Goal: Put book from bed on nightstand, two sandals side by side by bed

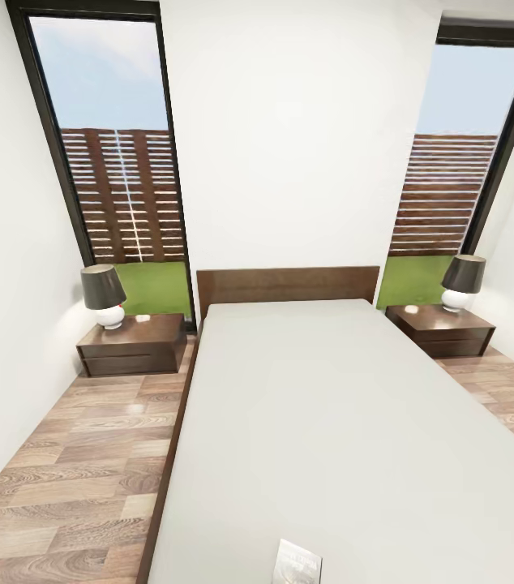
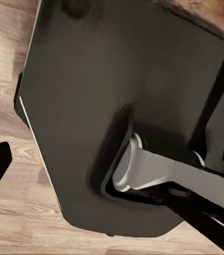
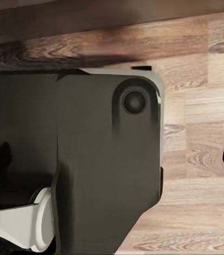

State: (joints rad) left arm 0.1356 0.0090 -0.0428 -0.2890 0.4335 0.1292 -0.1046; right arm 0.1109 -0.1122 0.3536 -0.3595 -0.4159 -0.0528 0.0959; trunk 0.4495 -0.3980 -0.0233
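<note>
Bed with white mattress fills the middle of the bedroom, headboard at the far wall. One nightstand on each side of the bed's head, each with a lamp. Book lies on the mattress at the bed's near end. Wrist views show the robot's dark base over wood floor; can't tell either gripper's state.

The head view is bright and evenly lit. Daylight enters through two tall windows flanking the headboard. The white mattress shows no hard shadows. Soft glare patches lie on the plank floor beside the left nightstand. Wide-angle distortion tilts the window frames outward from the headboard. Both wrist views are dimmer, with the dark robot base softly blurred.
</note>
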